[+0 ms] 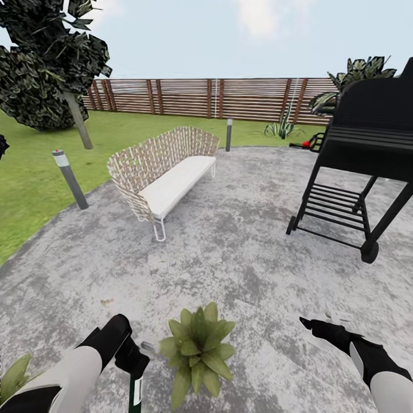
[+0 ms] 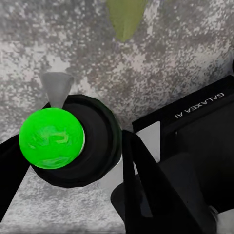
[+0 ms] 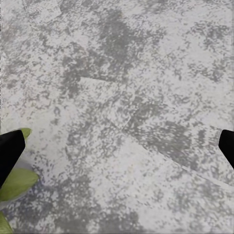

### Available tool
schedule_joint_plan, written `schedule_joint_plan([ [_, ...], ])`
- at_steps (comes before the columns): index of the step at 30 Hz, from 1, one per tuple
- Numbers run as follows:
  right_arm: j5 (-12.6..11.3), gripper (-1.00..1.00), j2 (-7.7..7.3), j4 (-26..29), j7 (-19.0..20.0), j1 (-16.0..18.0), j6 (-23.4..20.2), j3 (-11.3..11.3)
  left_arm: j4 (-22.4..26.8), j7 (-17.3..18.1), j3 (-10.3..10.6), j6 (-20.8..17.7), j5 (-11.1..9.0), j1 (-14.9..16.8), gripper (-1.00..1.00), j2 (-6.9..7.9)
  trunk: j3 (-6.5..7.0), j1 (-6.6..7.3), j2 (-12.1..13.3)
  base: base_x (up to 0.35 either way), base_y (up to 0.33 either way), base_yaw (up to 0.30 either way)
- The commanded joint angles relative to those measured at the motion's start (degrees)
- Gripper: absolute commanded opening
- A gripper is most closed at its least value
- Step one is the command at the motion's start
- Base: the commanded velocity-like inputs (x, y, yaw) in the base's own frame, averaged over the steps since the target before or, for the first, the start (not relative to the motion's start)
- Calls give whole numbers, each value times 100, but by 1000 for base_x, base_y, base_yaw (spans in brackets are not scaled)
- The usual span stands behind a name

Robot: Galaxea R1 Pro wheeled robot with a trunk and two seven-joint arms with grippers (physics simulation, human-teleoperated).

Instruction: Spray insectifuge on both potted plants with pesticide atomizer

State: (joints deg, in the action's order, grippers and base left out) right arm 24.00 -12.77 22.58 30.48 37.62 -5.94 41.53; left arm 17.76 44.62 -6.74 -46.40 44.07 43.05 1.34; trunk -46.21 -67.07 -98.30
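The pesticide atomizer (image 1: 136,389) is pinched in the left gripper (image 1: 133,361) jaws, nozzle toward the potted plant (image 1: 198,350) just beside it; spraying is judged next. The right gripper (image 1: 319,327) jaws are spread, empty.

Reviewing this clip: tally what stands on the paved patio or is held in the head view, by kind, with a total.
Potted plant: 2
Wicker sofa: 1
Black barbecue grill: 1
Pesticide atomizer, held in the left gripper: 1
Total: 5
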Motion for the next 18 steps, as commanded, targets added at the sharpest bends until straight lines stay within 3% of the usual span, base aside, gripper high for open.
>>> schedule_joint_plan([
  [1, 26, 100, 7, 14, 46, 5, -39, 48, 8, 49, -51, -27, 55, 2, -100, 10, -8, 0, -2, 100, 207, 0],
  [14, 26, 100, 6, 10, 46, 5, -39, 48, 8, 47, -38, -42, 57, 2, -100, 17, -55, 0, -2, 19, 37, 0],
  [18, 26, 100, 8, 10, 46, 5, -39, 48, 8, 47, -38, -288, 59, 2, -100, 16, -85, 0, -2, 23, 0, 0],
])
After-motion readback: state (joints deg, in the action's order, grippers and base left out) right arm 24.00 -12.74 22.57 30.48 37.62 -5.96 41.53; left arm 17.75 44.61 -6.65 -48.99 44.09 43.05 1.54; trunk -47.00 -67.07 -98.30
